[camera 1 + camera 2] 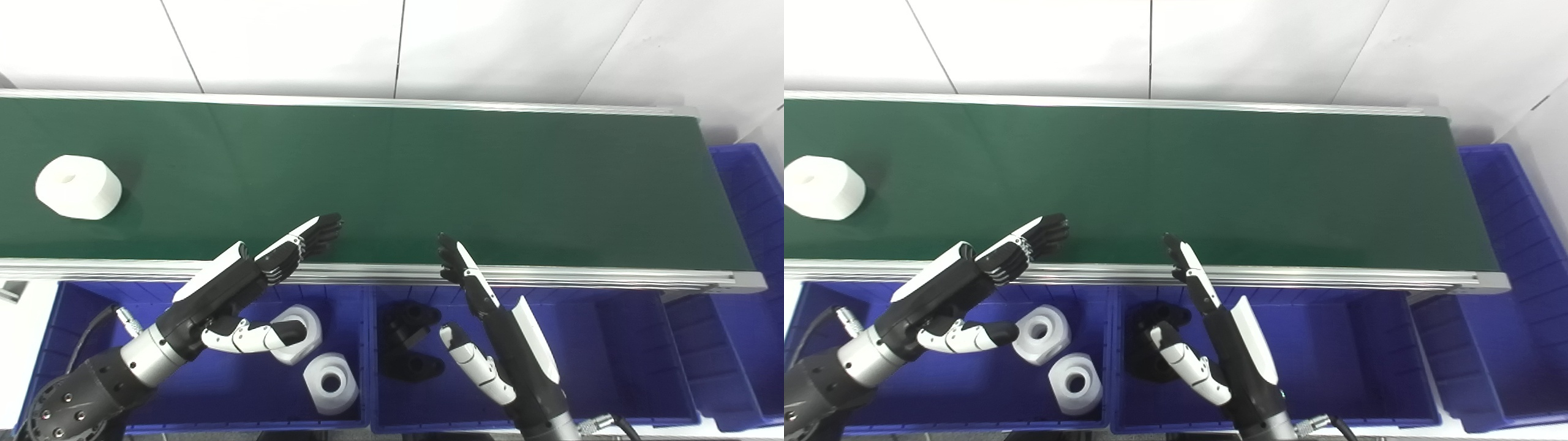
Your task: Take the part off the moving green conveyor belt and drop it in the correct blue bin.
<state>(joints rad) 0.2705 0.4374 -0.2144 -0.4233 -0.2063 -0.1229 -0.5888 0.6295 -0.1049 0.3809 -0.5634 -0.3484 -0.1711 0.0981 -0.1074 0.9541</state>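
Waiting spread and empty at the conveyor belt's point(392, 184) near edge, left hand point(245, 288) and right hand point(484, 318) are risking mistiming the white hex nut point(78, 187) at its left end.

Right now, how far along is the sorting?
Done: two white parts lie in the left blue bin and black parts in the middle bin. In hand: nothing; the left hand and right hand are open at the belt's near edge. Left: one white part sits far left on the conveyor belt, unpicked.
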